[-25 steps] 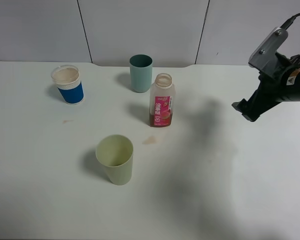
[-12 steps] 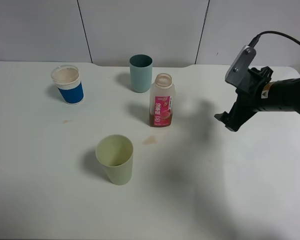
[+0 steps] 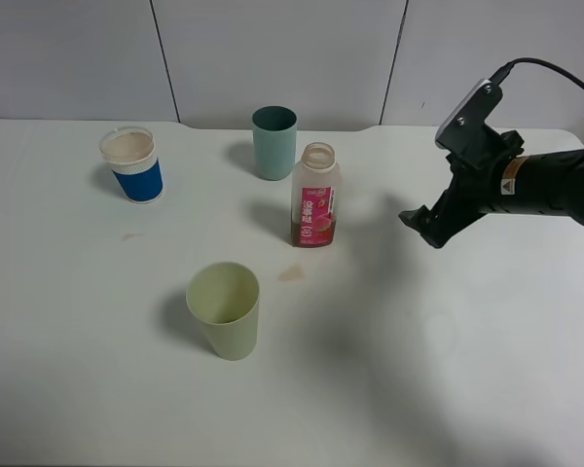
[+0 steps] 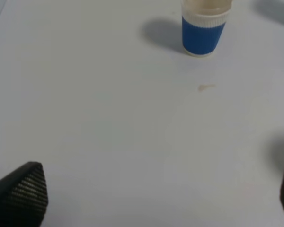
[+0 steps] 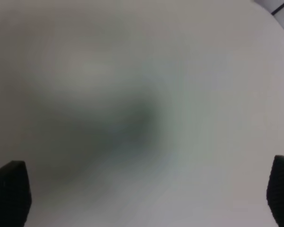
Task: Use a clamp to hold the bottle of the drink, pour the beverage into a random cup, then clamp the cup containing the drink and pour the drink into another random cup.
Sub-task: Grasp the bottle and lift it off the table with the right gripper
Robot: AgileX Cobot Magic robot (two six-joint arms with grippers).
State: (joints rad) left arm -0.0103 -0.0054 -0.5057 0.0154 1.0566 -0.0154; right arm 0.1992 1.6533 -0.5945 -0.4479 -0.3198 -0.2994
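A: Bottle [image 3: 315,199] first. Where is it?
B: Upright near the middle of the table [image 3: 467,370], uncapped, with a shallow layer of brown beverage [image 3: 313,234] at its base. The teal cup [image 3: 274,142] stands just behind it. The pale yellow-green cup [image 3: 225,309] is in front and to the left, and the blue-sleeved cup [image 3: 132,165] is far left at the back. Only the high camera shows the bottle.
A: And the grippers?
B: The right gripper [image 3: 420,226] hangs to the bottle's right, apart from it, jaws spread wide and empty. Its wrist view is mostly blur, with dark fingertips [image 5: 9,194] in the corners. The left gripper [image 4: 154,194] shows only in its own wrist view, fingers wide apart with nothing between them and the blue-sleeved cup ahead.
A: Anything changed?
B: A second ago the right arm was at the table's right edge. It has come in toward the bottle. Bottle and cups have not moved.
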